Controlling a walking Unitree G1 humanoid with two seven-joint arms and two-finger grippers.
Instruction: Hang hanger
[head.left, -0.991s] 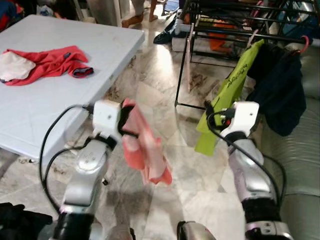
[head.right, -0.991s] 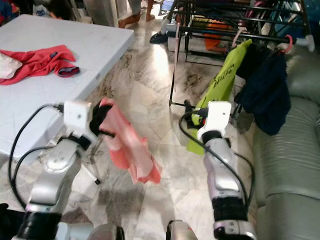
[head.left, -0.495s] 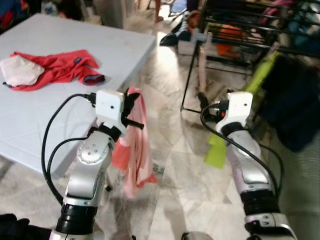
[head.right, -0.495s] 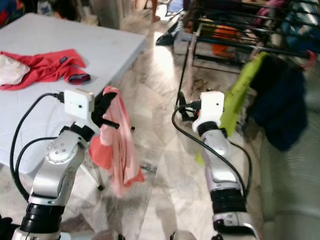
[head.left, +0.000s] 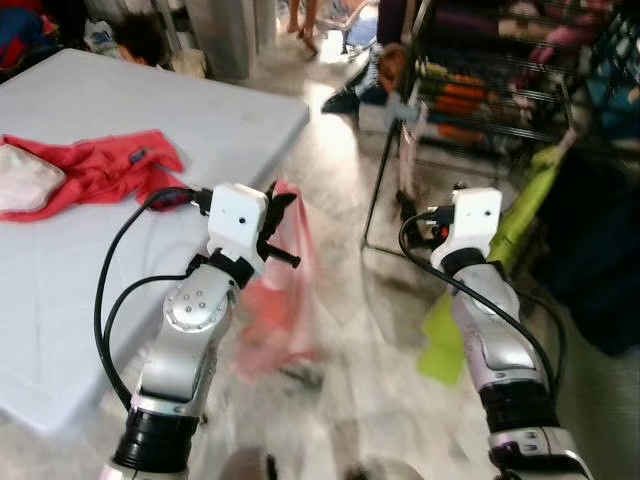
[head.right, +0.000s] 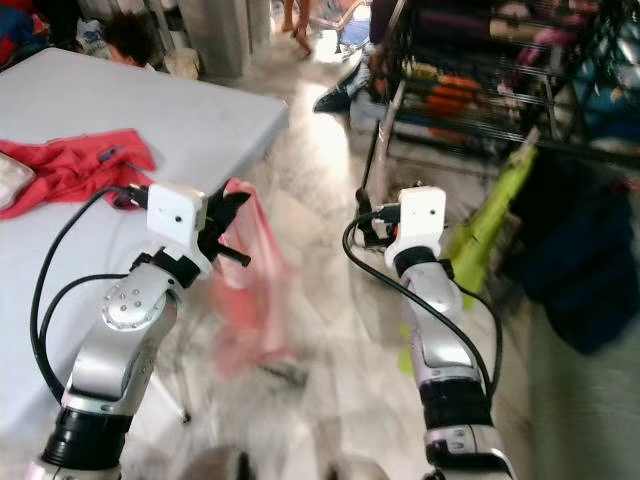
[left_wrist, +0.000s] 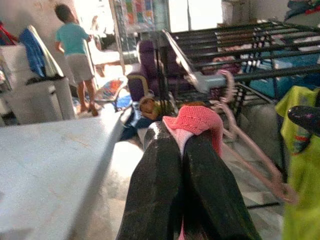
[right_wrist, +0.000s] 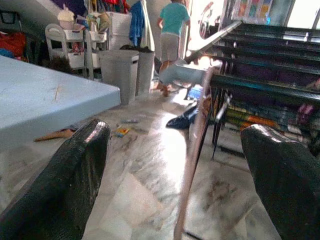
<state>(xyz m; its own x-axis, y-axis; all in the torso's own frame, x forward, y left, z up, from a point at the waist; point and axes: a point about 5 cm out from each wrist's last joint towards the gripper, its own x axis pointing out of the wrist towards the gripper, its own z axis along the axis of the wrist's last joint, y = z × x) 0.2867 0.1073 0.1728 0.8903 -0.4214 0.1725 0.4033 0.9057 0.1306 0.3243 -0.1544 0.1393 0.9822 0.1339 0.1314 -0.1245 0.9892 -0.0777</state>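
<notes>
The left gripper (left_wrist: 182, 165) is pressed together on a pink garment (head.left: 283, 300), which hangs blurred over the marble floor (head.left: 340, 170) just off the bench (head.left: 90, 250) edge. In the left wrist view a pink hanger (left_wrist: 250, 150) hangs empty beyond that cloth, its hook partly lost against the drying rack (left_wrist: 225, 55). The right gripper (right_wrist: 180, 165) is held up near the rack with its fingers spread wide and nothing gripped between them. A red garment (head.left: 95, 170) lies crumpled on the bench, cut off at the frame edge. Lime (head.left: 500, 250) and dark (head.left: 590, 240) clothes hang smeared on the rack. Farther off, a person (right_wrist: 172, 30) stands facing away.
</notes>
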